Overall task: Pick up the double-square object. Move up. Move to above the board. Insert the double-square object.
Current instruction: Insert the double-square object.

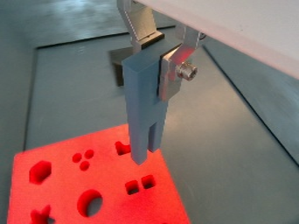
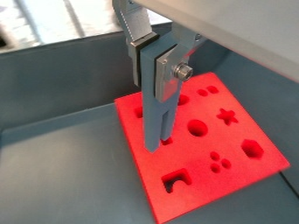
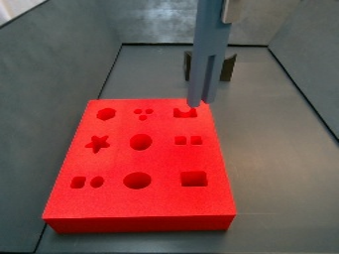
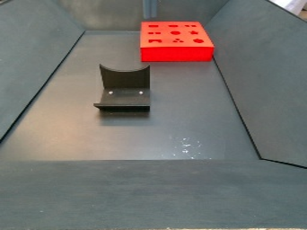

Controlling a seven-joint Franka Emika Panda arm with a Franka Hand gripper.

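Gripper: the gripper (image 1: 158, 63) hangs roughly over the board's two square holes, its fingers (image 2: 138, 31) closed on the upper part of the post (image 1: 145, 101).
Post: it hangs upright and clear of the worktop (image 3: 284, 149); both wrist views show its split lower end pointing down at the board (image 3: 139, 159).
Board: it lies flat on the worktop; every hole that shows looks empty.
Position: the post (image 3: 207, 55) has its prongs well above the board's top, roughly over the two square holes.
Done: pick-up, lift and travel to the board look complete.
Left: lining the prongs up with the matching hole, then pushing down and letting go.
Fixture: the fixture (image 4: 122, 90) stands well apart from the board, nothing in it.
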